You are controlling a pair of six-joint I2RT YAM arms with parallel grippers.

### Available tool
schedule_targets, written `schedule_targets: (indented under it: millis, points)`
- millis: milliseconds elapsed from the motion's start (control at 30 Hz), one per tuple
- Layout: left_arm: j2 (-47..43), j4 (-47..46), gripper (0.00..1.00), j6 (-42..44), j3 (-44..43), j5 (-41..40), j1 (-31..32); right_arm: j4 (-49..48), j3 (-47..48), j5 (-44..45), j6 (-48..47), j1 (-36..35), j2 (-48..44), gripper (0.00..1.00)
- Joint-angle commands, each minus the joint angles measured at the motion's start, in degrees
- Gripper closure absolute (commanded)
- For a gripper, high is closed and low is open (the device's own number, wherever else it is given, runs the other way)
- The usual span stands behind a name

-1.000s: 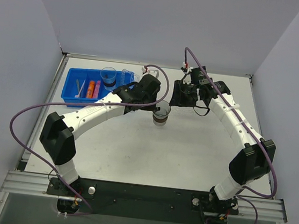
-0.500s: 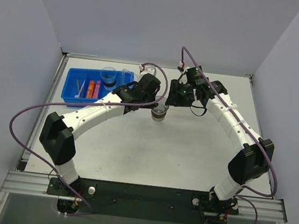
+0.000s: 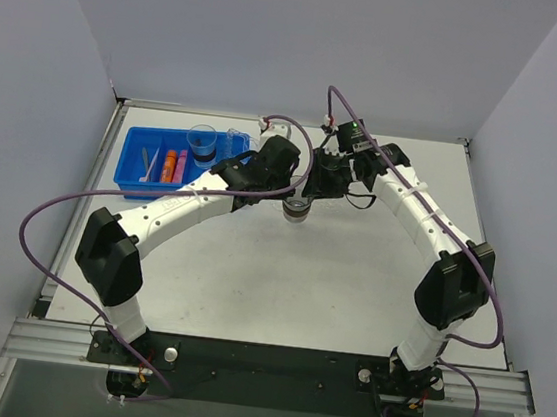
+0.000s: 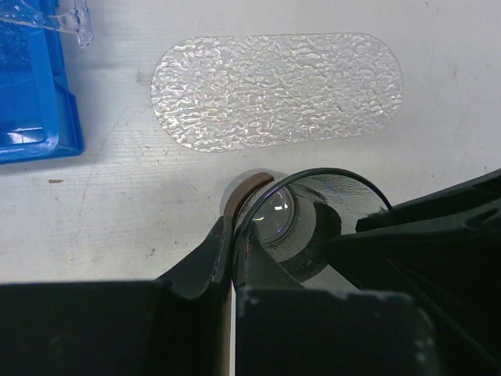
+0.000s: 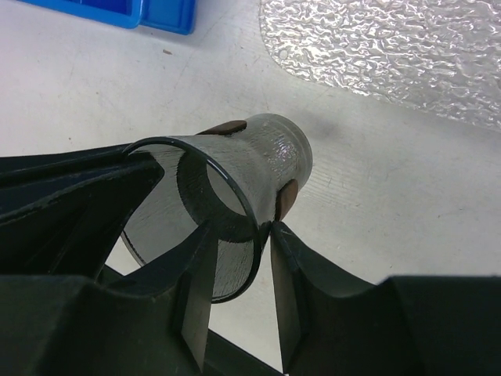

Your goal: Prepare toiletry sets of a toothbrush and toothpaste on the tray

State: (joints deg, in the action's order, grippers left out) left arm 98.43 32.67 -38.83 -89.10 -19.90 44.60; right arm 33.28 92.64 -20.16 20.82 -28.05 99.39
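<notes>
A clear, ribbed cup (image 4: pixel 313 211) with a brown band hangs over the table, tilted. My left gripper (image 4: pixel 235 235) is shut on its rim. My right gripper (image 5: pixel 241 235) straddles the opposite side of the rim of the cup (image 5: pixel 266 149), one finger inside and one outside, with a gap between the jaws. The clear bumpy tray (image 4: pixel 274 90) lies bare just beyond the cup. The toothbrush (image 3: pixel 148 163), the orange toothpaste (image 3: pixel 169 165) and the pink toothpaste (image 3: pixel 180 164) lie side by side in the blue bin (image 3: pixel 135 142).
A second clear cup (image 3: pixel 203 142) stands in the bin's right end, with a clear plastic piece (image 4: pixel 70 19) at the bin's corner. Both arms meet over the table's far middle, with grey walls behind and to the sides.
My right gripper has moved left to the cup and its jaws have narrowed around the rim. The left gripper has shifted the cup slightly farther away.
</notes>
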Motion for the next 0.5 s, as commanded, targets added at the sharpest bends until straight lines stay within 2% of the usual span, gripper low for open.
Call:
schedule_targets:
  millis: [0, 333, 433, 467]
  points:
    - [-0.70, -6.91, 1.00, -2.21, -4.50, -1.54, 0.49, 3.37, 3.86, 1.87, 0.10, -0.86, 1.33, 0.72]
    - [-1.75, -10.07, 1.00, -2.22, -2.48, -1.28, 0.58, 6.27, 6.50, 6.72, -1.48, -2.27, 3.79, 0.81]
    - [-2.02, -11.04, 1.00, -1.87, -1.69, 0.38, 0.49, 6.45, 6.94, 7.15, -1.75, -2.27, 4.05, 0.99]
    - [-2.36, -11.74, 1.00, -1.43, -1.34, 1.35, 0.58, 6.54, 7.11, 7.24, -1.83, -2.27, 4.05, 1.00]
